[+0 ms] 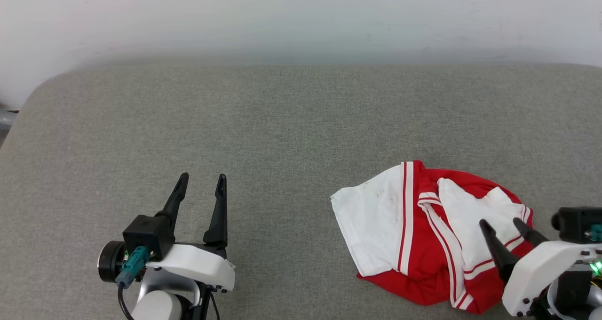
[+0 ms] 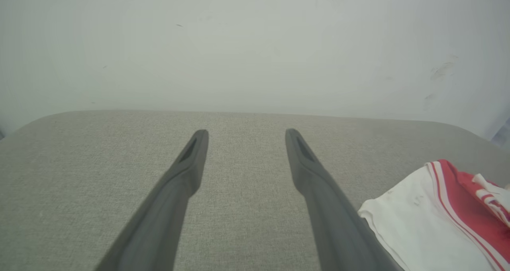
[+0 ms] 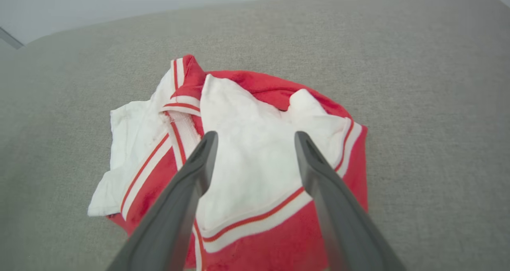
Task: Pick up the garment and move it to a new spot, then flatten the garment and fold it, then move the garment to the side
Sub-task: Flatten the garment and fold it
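Starting at the right claw (image 1: 499, 222): spread apart, clamped on nothing, angled in over the near right part of the garment (image 1: 423, 244), framing a white panel (image 3: 255, 155) and its striped trim (image 3: 255, 218) between the tips. Not touching the cloth but hanging well above it. Probably held open like this to straddle a raised fold and pinch through several layers at once. Outward from there, the garment as a whole: crumpled, red body bunched under white panels, one white flap (image 1: 371, 226) spread flat toward the left, all of it lying at the near right of the grey table (image 1: 282, 122), well apart from the far edge and the pale wall (image 1: 301, 19). Judged as the first step, the pick-up, with moving, flattening, folding and setting aside all yet to do. Further out, at the near left, the left claw (image 1: 203, 176): also parted, empty, pointing up over bare table, well apart from the garment. Likely placed there to keep clear of the first lift and to stand ready for a second corner during spreading. Plenty of open table to the left and beyond for a new spot. Worth watching for a shallow pinch catching only the top layer and dragging the rest.
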Controlling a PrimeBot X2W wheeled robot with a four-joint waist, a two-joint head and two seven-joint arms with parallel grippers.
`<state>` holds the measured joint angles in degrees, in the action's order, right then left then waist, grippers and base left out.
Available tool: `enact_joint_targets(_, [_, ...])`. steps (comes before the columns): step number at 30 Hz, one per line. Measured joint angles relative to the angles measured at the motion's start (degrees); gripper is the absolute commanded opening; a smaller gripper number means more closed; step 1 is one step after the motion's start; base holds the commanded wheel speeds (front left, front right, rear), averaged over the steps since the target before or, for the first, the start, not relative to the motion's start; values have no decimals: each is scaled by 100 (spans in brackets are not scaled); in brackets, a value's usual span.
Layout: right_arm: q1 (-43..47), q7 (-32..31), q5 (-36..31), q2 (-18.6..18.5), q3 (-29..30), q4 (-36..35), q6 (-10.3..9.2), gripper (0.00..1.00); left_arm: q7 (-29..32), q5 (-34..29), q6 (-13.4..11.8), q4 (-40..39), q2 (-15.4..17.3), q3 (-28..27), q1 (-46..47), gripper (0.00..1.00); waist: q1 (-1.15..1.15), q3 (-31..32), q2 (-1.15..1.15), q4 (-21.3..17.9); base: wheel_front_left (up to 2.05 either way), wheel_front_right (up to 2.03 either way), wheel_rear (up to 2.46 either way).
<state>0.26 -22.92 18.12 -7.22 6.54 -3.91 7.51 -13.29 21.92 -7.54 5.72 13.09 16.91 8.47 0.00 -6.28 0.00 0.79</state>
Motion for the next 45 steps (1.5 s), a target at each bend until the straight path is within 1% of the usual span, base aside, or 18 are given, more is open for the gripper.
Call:
enact_joint_targets(4, [-44,-855,108,-376,-376,-238,0,100,-1,5,5,-1,-22,45,-1,100,0,-15,0,39,0,0,0])
enact_joint_targets(8, [-332,-1393,162,-655,-709,-291,0,100,-12,11,33,-8,-59,92,36,100,0,-117,0,127,0,0,0])
enact_joint_targets(10, [-514,-1541,171,-771,-876,-227,0,100,-27,20,44,-10,-65,96,71,100,0,-202,0,177,0,0,0])
enact_joint_targets(11, [-711,-1656,209,-895,-1050,-82,0,100,-51,36,52,-11,-68,89,129,100,0,-305,0,224,0,0,0])
enact_joint_targets(12, [-711,-1656,209,-895,-1050,-82,0,100,-51,36,52,-11,-68,89,129,100,0,-305,0,224,0,0,0])
enact_joint_targets(16, [-981,-1909,266,-1092,-1347,299,0,100,-78,44,83,44,-83,85,160,100,1,-483,0,317,0,0,0])
enact_joint_targets(18, [-1011,-2005,300,-1116,-1400,426,0,100,-87,44,92,69,-88,78,192,100,1,-535,0,356,0,0,0])
enact_joint_targets(19, [-1031,-2036,300,-1134,-1401,464,0,67,-101,44,92,81,-93,73,209,100,1,-553,0,367,0,0,0])
enact_joint_targets(20, [-1065,-2048,304,-1154,-1394,477,0,25,-102,44,92,88,-99,67,222,100,1,-569,0,374,0,0,0])
enact_joint_targets(21, [-1089,-2042,307,-1172,-1376,476,0,0,-104,45,92,96,-105,62,229,100,1,-580,0,376,0,0,0])
enact_joint_targets(27, [-1205,-1924,298,-1227,-1200,265,0,0,-137,49,89,133,-103,-9,233,100,1,-583,0,260,0,0,0])
enact_joint_targets(32, [-1371,-1714,280,-1246,-778,1,1,0,-152,42,76,120,-96,-24,235,100,0,-551,0,86,0,0,0])
enact_joint_targets(34, [-1402,-1579,242,-1221,-469,-66,1,0,-152,42,75,114,-80,-33,235,100,0,-538,0,9,0,0,0])
enact_joint_targets(38, [-1389,-1349,275,-1111,392,62,1,0,-152,38,80,75,-68,-19,254,100,0,-567,0,-103,0,0,0])
enact_joint_targets(42, [-1167,-1073,387,-761,1171,416,1,0,-153,36,83,54,-36,-19,283,100,1,-655,0,-169,0,0,0])
enact_joint_targets(45, [-973,-783,556,-485,1679,835,0,0,-153,36,92,49,-22,-13,321,100,0,-718,0,-194,0,0,0])
